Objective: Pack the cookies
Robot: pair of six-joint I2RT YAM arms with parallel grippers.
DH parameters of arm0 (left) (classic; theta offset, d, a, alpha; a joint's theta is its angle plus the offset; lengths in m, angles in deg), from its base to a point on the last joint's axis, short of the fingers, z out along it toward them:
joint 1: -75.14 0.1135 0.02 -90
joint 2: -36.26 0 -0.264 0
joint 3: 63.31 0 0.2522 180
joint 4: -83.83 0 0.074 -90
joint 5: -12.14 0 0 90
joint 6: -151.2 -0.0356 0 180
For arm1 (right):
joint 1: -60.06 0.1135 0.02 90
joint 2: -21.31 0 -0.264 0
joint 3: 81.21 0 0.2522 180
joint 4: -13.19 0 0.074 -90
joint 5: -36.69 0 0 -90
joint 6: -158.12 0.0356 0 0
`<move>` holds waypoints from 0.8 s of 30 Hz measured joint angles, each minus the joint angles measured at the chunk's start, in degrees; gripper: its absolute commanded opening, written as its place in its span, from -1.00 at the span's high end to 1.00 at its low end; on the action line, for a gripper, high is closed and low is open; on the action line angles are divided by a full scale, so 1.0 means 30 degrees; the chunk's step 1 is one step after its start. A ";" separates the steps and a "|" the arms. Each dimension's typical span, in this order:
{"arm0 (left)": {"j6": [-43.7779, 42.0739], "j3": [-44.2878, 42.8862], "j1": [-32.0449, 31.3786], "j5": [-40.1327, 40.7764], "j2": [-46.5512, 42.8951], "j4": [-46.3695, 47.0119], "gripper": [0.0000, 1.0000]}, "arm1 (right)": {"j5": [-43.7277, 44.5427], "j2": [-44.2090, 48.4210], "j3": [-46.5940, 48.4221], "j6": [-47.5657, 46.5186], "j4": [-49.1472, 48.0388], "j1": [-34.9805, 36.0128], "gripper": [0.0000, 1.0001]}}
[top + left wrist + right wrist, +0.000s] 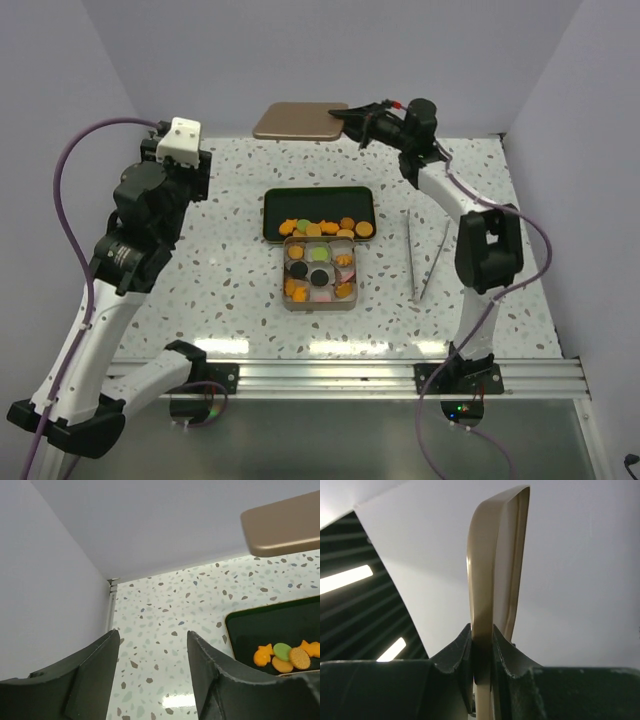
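The cookies [347,224] lie partly in the black tray [300,203] and partly in the tin [320,306] touching its near side, while beyond them the right gripper [482,635] pinches the lid [298,120] and the left gripper [152,650] stands open, empty.

Counter [240,300]: white terrazzo top with grey and brown flecks, filling the middle of the overhead view. Back wall [200,60] at 12 o'clock, left wall [40,80] at 9 o'clock and right wall [600,150] at 3 o'clock: plain pale lilac panels, unmarked, meeting the counter's edges. Slotted aluminium rail [330,375] runs along the counter's edge at 6 o'clock. Three bright glare patches [335,346] lie on the counter just behind the rail. Below the rail: dull grey surface [330,440], nature not determinable. Right wrist view: dark slatted ceiling [340,545] at 9 o'clock, carrying two lit strip lights [342,579].
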 measured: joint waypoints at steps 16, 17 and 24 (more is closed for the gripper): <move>0.5909 0.0102 0.2222 -0.6608 0.2980 -0.0860 -0.57 | -0.4211 0.8153 -0.6965 -1.3005 1.3355 -0.0933 1.00; 0.6448 0.0627 0.3067 -0.7519 0.2980 -0.0714 -0.58 | -0.4116 0.8160 -0.6484 -1.5023 1.5300 -0.0962 1.00; 1.0469 0.5304 0.5756 -1.2422 0.2776 0.1122 -1.00 | -0.3402 0.9049 -0.8568 -2.3176 2.1347 -0.1042 1.00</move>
